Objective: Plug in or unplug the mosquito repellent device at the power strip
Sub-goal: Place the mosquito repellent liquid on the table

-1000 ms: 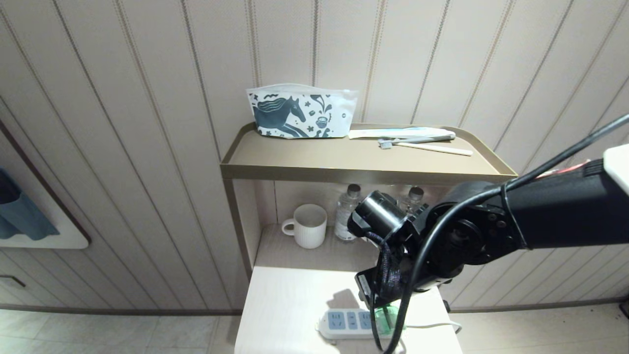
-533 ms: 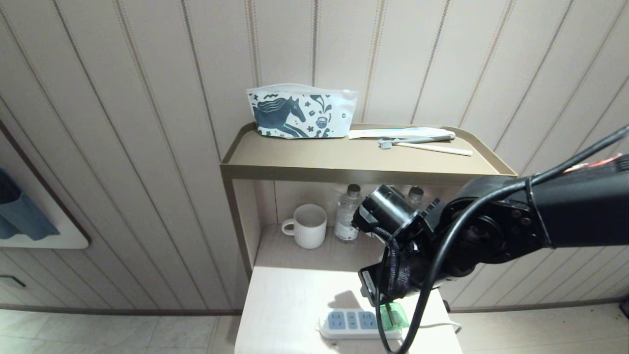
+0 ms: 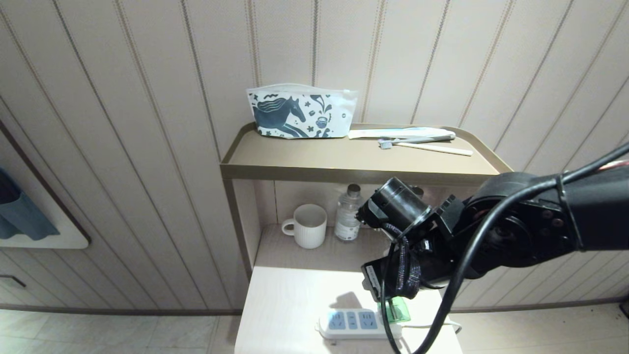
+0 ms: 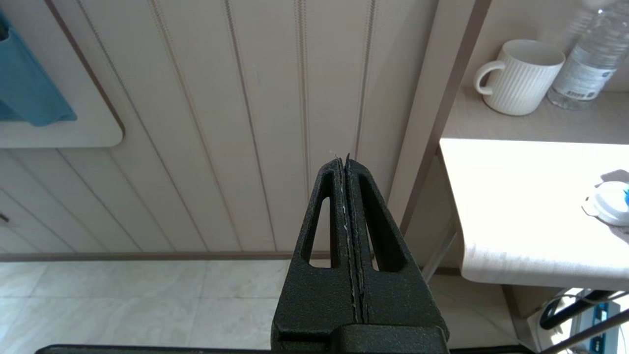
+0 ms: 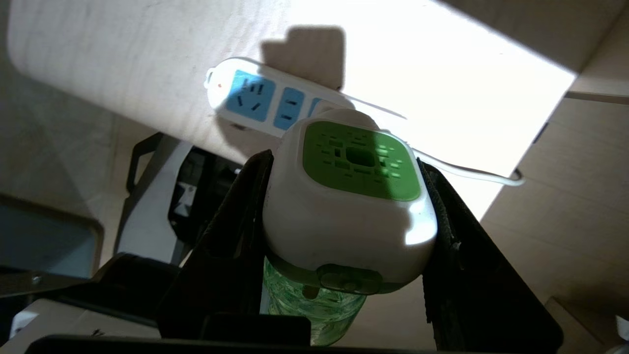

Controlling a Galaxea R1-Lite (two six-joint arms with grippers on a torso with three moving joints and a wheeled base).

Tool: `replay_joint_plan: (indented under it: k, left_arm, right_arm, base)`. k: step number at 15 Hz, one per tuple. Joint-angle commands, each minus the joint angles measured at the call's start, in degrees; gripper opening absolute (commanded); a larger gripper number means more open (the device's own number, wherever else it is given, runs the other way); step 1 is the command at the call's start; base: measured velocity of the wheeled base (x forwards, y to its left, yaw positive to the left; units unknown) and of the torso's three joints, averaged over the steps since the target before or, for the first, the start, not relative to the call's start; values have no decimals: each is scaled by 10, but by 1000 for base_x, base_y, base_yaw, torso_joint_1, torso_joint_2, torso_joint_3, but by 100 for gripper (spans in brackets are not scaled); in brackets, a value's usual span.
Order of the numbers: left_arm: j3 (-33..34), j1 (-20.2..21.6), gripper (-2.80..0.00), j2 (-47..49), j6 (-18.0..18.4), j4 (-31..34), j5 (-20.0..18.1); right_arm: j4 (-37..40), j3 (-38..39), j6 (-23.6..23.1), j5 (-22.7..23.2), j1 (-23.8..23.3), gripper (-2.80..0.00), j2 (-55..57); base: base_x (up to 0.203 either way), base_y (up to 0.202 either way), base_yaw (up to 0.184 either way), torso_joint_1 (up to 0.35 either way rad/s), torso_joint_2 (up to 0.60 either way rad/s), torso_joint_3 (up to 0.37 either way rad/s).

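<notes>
Mosquito repellent device [image 5: 349, 206] between right end effector [image 5: 344, 216] fingers

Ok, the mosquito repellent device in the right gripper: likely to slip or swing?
The mosquito repellent device looks smooth and rounded, so probably slippery between the right gripper's fingers. Its liquid bottle hangs below, so it may pivot if nudged.

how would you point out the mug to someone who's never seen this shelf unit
Find the tan shelf against the panelled wall and look in the open space under it. The mug stands there left of a clear bottle. It is the only white, ribbed, handled thing there.
</notes>
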Motion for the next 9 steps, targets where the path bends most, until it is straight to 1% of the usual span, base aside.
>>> replay_joint_plan:
  k: [1, 3, 5, 7, 8, 9]
  left_arm:
    - [0, 0, -280, 0, -3, 0, 1]
    - [0, 0, -280, 0, -5, 0, 4]
    - [0, 0, -280, 0, -5, 0, 6]
    - [0, 0, -280, 0, -5, 0, 6]
    - [0, 0, -280, -1, -5, 0, 6]
    - [0, 0, -280, -1, -5, 0, 6]
  right_arm:
    - [-20, 46, 2, -64, 8, -280, -29]
    - [-88, 112, 3, -108, 15, -280, -52]
    - [-172, 177, 3, -139, 23, -280, -77]
    - [-234, 239, 3, -177, 27, -280, -109]
    - [-265, 267, 3, -186, 28, -280, -123]
    - [-280, 275, 3, -193, 28, -280, -130]
  base:
    - [0, 0, 0, 0, 0, 0]
    - [0, 0, 0, 0, 0, 0]
    - [0, 0, 0, 0, 0, 0]
    - [0, 0, 0, 0, 0, 0]
    - [0, 0, 0, 0, 0, 0]
    - [0, 0, 0, 0, 0, 0]
